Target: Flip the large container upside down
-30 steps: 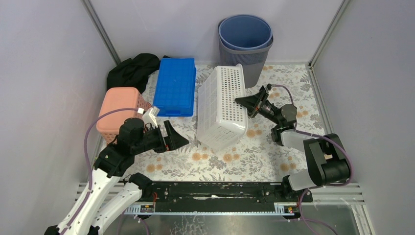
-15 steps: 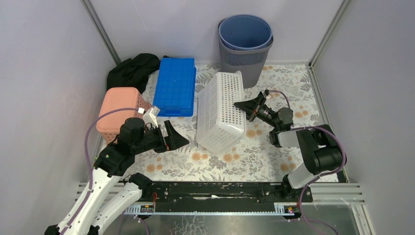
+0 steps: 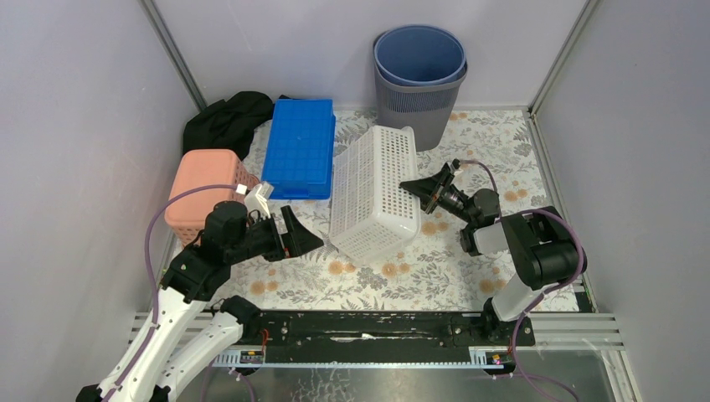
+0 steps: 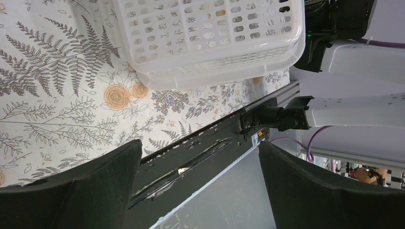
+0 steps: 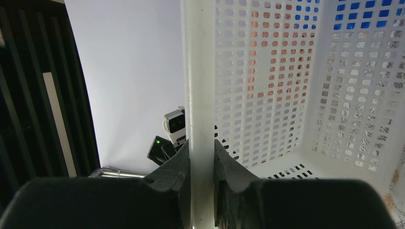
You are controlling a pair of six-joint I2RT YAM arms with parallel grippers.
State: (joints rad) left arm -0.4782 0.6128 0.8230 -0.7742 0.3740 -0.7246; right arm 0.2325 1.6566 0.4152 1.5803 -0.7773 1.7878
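The white perforated plastic basket (image 3: 373,193) stands tipped on its long side in the middle of the floral desk (image 3: 435,268), partway through the flip. The right gripper (image 3: 416,188) has its fingers (image 5: 177,167) clenched on the basket's rim; the left gripper (image 3: 301,234), just to the left, is splayed and empty. The next move calls for opening the right gripper to let go of the rim. Over the last second the basket has leaned further left.

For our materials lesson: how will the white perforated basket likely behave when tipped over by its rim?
The white basket is probably light: its walls are mostly holes. It seems fairly stiff, since the rim that the right gripper pinches between its jaws looks straight. Tilted on one side, it may topple easily.
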